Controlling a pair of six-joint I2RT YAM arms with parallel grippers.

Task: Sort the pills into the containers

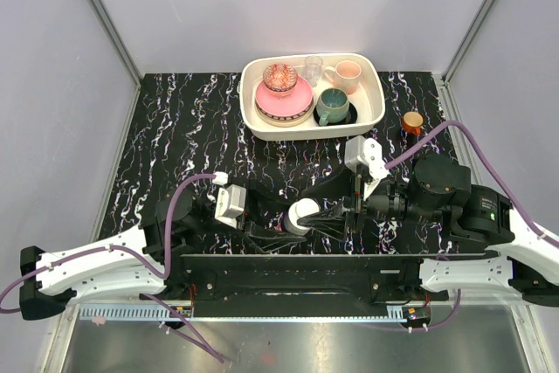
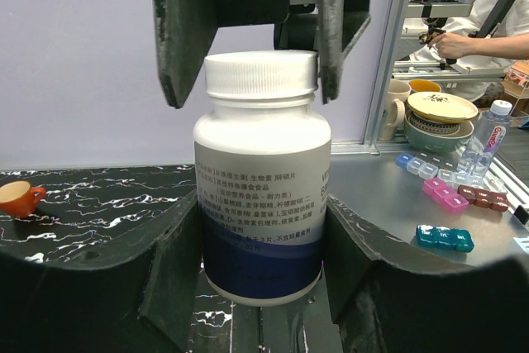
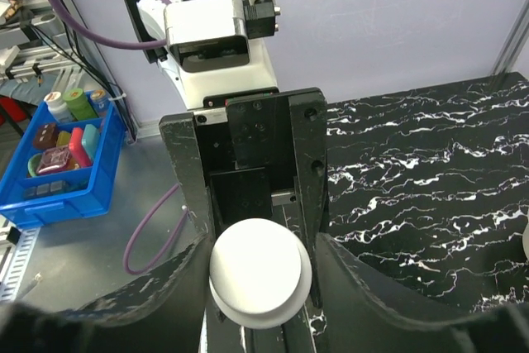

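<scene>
Cap removal is the step in hand, as I judge it. My left gripper (image 2: 260, 274) is clamped on the lower body of the white bottle (image 2: 260, 196), which stands upright with a finger pressed to each side. My right gripper (image 3: 260, 274) sits over the top, one finger on each side of the ribbed white cap (image 2: 261, 73). I can't tell whether the pads bite or sit just off it.

To do it well:
- Squeeze fully onto the ribs before turning, and stay centred on the cap's axis.
- Twist while the left holds firm so the bottle doesn't spin along, then lift straight up.
- Keep the bottle upright, or the contents spill onto the black marbled mat (image 1: 183, 128).

Pills: none visible, presumably inside the bottle. The bottle is glossy and opaque, with a printed label and a dark blue band low down, so there is no fill level to read. The magenta pill box (image 2: 446, 196) shows only in the left wrist view. It lies on a grey surface past the mat's edge among other coloured boxes, well apart from the bottle. It's too small to tell its lid state.
</scene>
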